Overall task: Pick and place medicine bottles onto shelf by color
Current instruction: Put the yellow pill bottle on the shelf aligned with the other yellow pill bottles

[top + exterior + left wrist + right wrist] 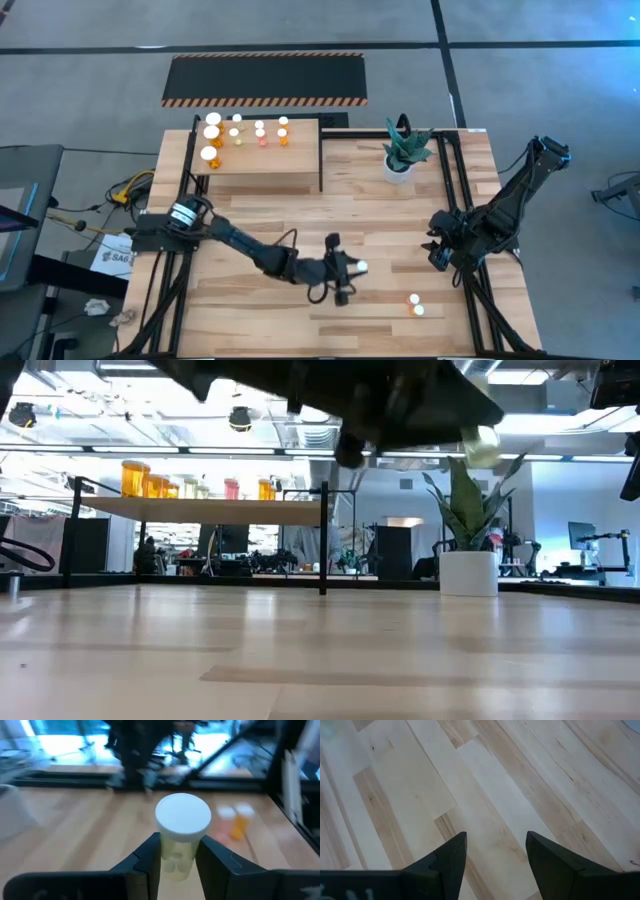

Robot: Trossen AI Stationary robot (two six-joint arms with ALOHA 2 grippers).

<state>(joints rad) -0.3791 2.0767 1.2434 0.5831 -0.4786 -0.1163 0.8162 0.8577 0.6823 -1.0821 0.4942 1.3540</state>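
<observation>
At table centre-front, the left gripper (352,267) is clamped on a yellowish bottle (181,836) below its cap — light, slick plastic (likely) — the shelf (262,160) at eleven o'clock.

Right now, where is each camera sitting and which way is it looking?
High: overhead, looking down at table, both arms.
Low: table height, facing shelf, arm overhead.
Left wrist: behind left gripper, shut on yellowish bottle.
Right wrist: above bare planks, right gripper open.
Shared: high and left wrist both show that bottle.
</observation>
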